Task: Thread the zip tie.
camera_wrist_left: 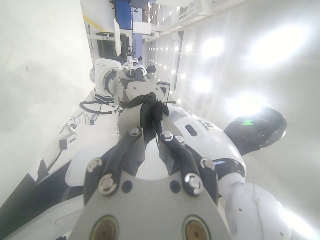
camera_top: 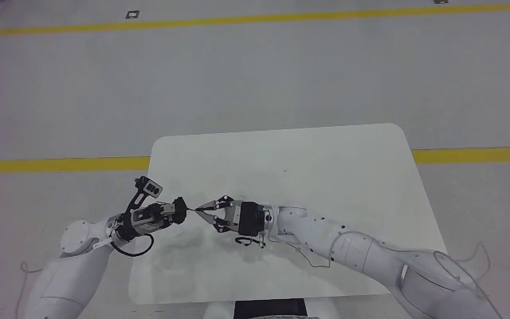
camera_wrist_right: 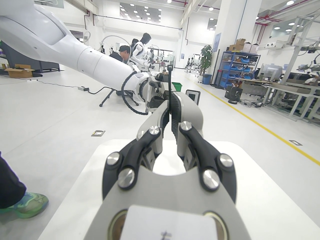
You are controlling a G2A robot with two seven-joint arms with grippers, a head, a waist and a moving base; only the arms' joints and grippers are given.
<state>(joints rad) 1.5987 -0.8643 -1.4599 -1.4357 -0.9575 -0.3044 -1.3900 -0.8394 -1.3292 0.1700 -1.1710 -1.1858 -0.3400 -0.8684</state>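
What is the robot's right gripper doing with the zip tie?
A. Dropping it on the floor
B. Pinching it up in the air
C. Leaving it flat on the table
B: in the right wrist view the right gripper is shut on the thin black zip tie, which sticks out past the gripper, above the white table.

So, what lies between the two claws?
A short stretch of the black zip tie, bridging left claw and right claw; the top view shows it.
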